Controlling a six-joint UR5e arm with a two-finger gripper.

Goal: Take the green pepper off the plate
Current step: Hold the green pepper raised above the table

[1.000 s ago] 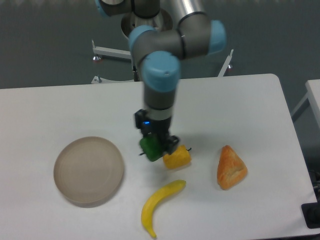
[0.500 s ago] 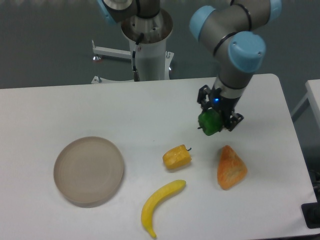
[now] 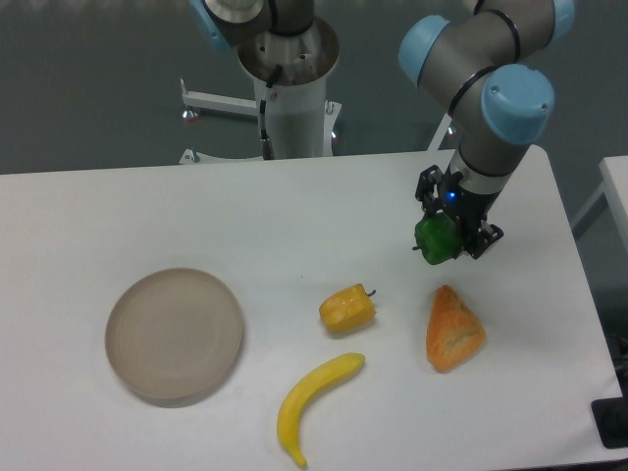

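The arm bends down from upper right, its tool (image 3: 446,235) pointing downward, fingers closed.
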